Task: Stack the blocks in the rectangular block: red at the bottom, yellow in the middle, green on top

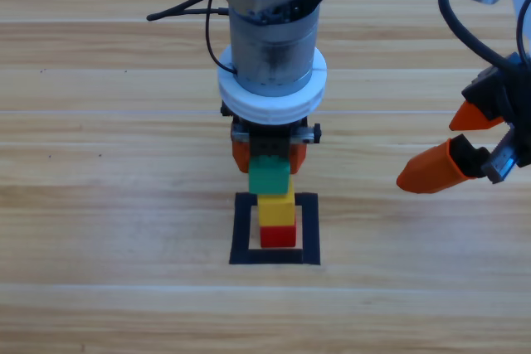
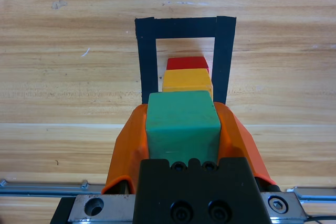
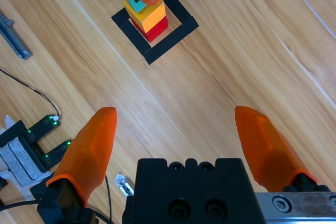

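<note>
Three cubes are sitting in one column inside the black tape rectangle on the wooden table: red cube lowest, yellow cube on it, green cube uppermost. No readable writing is showing on any of them. The left pincer is reaching down over the column, its two orange jaws pressing against opposite sides of the green cube; the left wrist view is showing that cube filling the gap between them. Whether the green cube is resting fully on the yellow one cannot be told. The right pincer is hanging well apart, near the right edge, jaws spread wide and holding nothing.
</note>
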You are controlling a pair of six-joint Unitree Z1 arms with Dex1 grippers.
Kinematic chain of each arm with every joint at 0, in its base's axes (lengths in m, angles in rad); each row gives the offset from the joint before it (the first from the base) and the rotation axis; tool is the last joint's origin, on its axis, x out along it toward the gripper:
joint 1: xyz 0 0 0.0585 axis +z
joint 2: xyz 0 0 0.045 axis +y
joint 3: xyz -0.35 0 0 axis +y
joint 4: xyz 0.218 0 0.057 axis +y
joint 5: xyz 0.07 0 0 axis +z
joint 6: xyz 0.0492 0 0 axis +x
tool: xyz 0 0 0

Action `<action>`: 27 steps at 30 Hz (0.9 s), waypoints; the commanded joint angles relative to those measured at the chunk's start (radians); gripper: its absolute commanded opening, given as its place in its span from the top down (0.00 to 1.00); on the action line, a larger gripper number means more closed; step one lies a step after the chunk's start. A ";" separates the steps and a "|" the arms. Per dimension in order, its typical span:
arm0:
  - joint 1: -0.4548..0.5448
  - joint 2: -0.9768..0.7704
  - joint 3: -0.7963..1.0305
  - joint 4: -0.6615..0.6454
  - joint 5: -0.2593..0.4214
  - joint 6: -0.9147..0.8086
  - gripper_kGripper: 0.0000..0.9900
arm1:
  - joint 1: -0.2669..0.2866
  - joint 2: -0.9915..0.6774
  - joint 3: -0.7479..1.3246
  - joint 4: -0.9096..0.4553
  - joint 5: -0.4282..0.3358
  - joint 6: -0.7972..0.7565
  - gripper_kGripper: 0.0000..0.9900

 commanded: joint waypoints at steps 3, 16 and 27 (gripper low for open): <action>-0.019 0.033 -0.005 0.000 -0.011 -0.015 1.00 | -0.025 0.037 0.015 -0.017 0.018 0.005 0.00; -0.019 0.032 -0.005 -0.009 -0.017 -0.017 1.00 | -0.025 0.036 0.015 -0.017 0.018 0.005 0.00; -0.019 0.032 -0.005 -0.017 -0.022 -0.020 1.00 | -0.025 0.034 0.015 -0.017 0.021 0.005 0.00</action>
